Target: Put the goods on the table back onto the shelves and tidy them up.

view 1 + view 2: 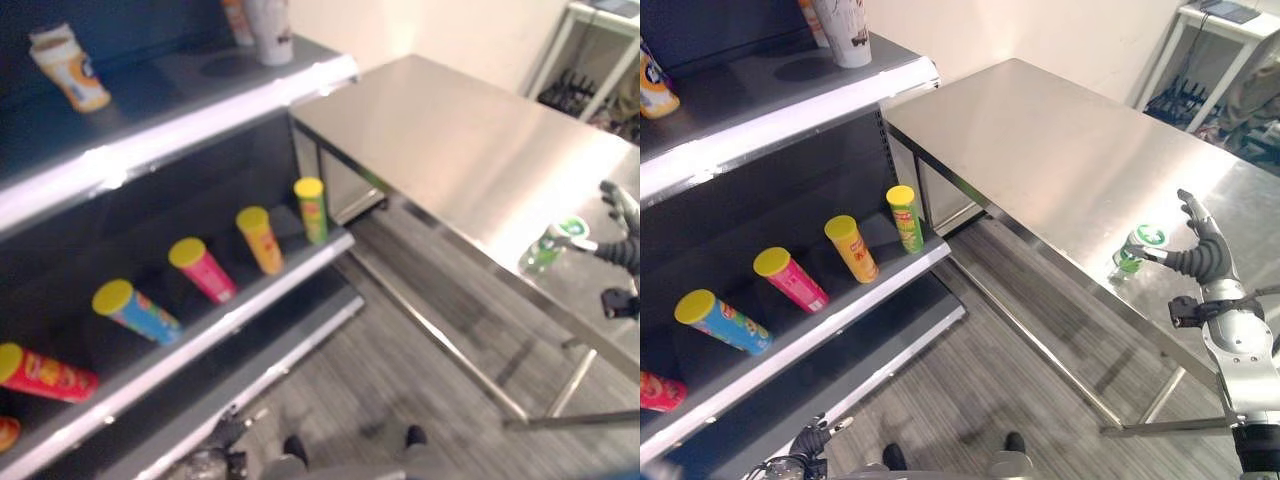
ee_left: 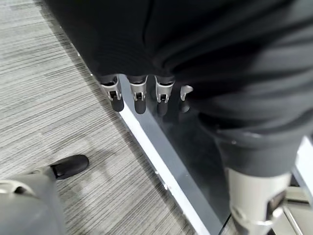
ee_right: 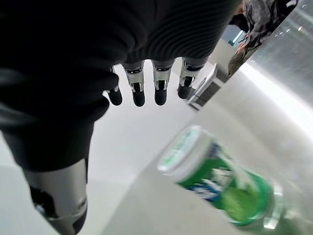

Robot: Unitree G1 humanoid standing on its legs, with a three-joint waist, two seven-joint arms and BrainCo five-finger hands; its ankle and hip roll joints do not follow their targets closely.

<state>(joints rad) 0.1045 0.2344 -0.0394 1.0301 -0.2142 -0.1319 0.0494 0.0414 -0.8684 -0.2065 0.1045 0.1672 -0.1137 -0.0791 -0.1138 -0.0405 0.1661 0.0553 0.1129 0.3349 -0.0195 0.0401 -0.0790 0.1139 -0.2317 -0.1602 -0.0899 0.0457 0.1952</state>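
Observation:
A green bottle with a white cap (image 1: 1137, 250) stands near the front edge of the steel table (image 1: 1060, 150); the right wrist view shows it close, the bottle (image 3: 220, 176) lying past the fingers. My right hand (image 1: 1202, 252) is just right of it, open, fingers straight, thumb stretched toward the cap without gripping. My left hand (image 2: 139, 95) hangs open low by the foot of the dark shelf unit (image 1: 790, 110), holding nothing.
Several yellow-lidded tube cans lean on the middle shelf: green (image 1: 905, 217), orange (image 1: 852, 248), pink (image 1: 790, 278), blue (image 1: 725, 322). A white cup (image 1: 845, 30) and an orange bottle (image 1: 70, 68) stand on the upper shelf. A white rack (image 1: 1220, 20) is at the back right.

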